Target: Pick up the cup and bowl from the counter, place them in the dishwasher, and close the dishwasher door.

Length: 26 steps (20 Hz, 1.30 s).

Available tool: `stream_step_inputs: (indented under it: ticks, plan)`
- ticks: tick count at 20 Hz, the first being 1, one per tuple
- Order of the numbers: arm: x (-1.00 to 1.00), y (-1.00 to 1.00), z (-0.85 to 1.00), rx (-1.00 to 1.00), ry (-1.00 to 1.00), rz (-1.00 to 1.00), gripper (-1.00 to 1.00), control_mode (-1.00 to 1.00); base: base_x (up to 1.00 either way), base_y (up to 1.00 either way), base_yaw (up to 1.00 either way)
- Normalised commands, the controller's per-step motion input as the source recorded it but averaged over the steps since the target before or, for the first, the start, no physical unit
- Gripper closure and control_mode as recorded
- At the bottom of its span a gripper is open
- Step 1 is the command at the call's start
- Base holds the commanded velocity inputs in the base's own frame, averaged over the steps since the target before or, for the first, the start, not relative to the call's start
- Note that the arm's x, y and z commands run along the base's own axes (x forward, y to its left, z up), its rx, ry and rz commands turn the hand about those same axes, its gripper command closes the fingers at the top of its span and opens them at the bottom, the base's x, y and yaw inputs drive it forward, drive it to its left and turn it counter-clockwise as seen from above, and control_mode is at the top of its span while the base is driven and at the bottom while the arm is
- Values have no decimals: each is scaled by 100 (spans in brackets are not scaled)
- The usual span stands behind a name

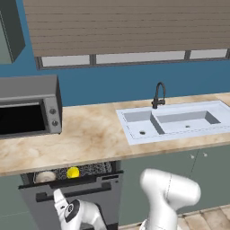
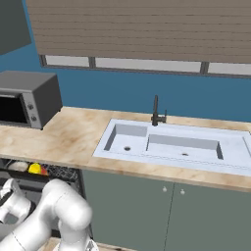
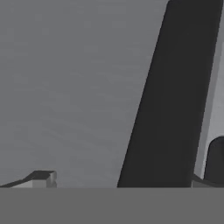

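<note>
Hand view: the hand sits close against the dishwasher door, a flat grey panel, with the door's dark bar handle running as a slanted band up the right of the frame. One fingertip shows at lower left and one dark fingertip at lower right, well apart, the handle's lower end between them; whether they press on the bar cannot be told.

Left base view: the arm's wrist is low in front of the dishwasher door, which stands nearly upright, tilted out slightly at its top. Behind the door's upper edge the dishwasher shows a dark interior with a grey wire rack.

Contents of rack: the cup, yellow, near the middle; the bowl, pale-rimmed, just beside it to the left. Right base view lists the same pair, cup and bowl, at lower left under the counter edge.

Above: the counter, beige marble pattern. On it, at left, a grey microwave with black window. Set into it, at right, a white double sink with a dark faucet behind. Grey-green cabinet doors below the sink.
</note>
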Motion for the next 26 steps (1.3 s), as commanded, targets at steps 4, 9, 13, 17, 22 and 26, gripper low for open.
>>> stream_step_inputs:
  ticks: [4,9,13,17,22,26]
  plan:
    - [71,0,-47,-16,-14,0,-100,-100,0,0,0]
    - [60,0,-50,-16,-15,0,-100,-100,0,0,0]
    - [67,0,-57,-18,-14,0,-100,-100,0,0,0]
    - [74,0,-54,-19,-14,0,-100,-100,0,0,0]
    - [87,-7,-59,-20,-11,0,-100,-100,0,0,0]
    - [97,-36,-65,-20,-10,0,-100,-100,0,0,0]
